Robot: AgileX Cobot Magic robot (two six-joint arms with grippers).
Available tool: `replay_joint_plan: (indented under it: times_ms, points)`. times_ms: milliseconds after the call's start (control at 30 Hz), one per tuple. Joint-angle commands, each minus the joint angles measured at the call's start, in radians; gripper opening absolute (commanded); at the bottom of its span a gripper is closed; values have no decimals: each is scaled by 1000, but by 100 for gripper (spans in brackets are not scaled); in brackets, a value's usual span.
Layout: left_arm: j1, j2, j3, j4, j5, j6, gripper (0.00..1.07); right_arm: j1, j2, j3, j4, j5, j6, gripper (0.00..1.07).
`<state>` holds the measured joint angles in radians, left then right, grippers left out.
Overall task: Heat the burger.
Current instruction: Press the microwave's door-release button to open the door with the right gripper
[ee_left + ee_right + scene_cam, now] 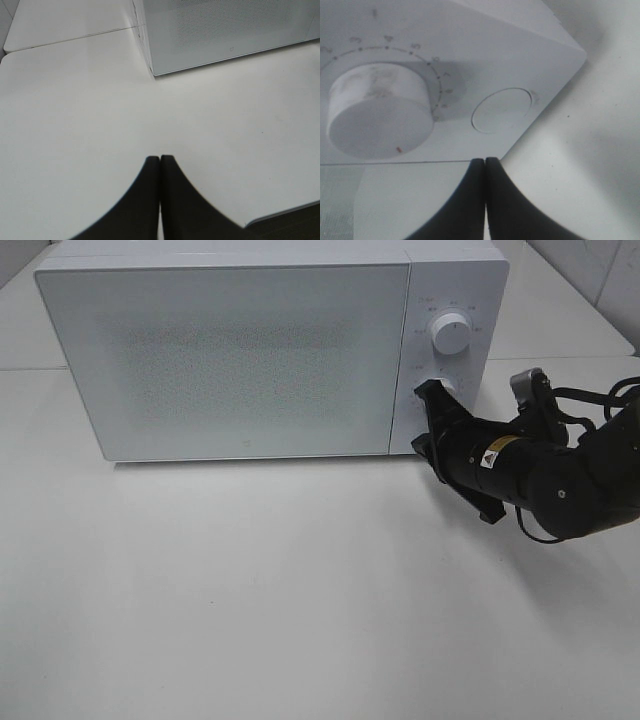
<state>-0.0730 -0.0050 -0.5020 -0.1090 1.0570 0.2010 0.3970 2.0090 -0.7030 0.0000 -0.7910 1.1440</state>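
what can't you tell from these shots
Burger: in no view; the microwave door is shut and frosted, high view.
Dial markings: too small in the high view, blurred in the right wrist view.
Lower dial: partly covered by the right hand, high view.

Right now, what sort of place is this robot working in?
Probably a test bench staged as a kitchen, not a home: a white microwave stands on a plain white table, and a black robot arm reaches to its dials.
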Motion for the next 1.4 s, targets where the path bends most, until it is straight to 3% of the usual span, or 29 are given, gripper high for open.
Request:
replay_joint_plan:
  times_ms: [33, 100, 567, 733, 1400]
  points:
    - [1, -20, 3, -8, -15, -10, 0, -2, 7, -21, 27, 1, 2, 0]
    - [1, -20, 3, -8, -15, -10, 0, -2, 28, -40, 90, 7, 2, 0]
    - [1, -20, 3, -7, -15, -10, 0, -13, 76, -104, 122, 3, -9, 0]
    - [1, -20, 3, -7, -15, -10, 0, -13, 76, -106, 205, -23, -40, 0]
    - [1, -20, 3, -7, -15, -10, 0, -13, 76, -159, 159, -69, -1, 0]
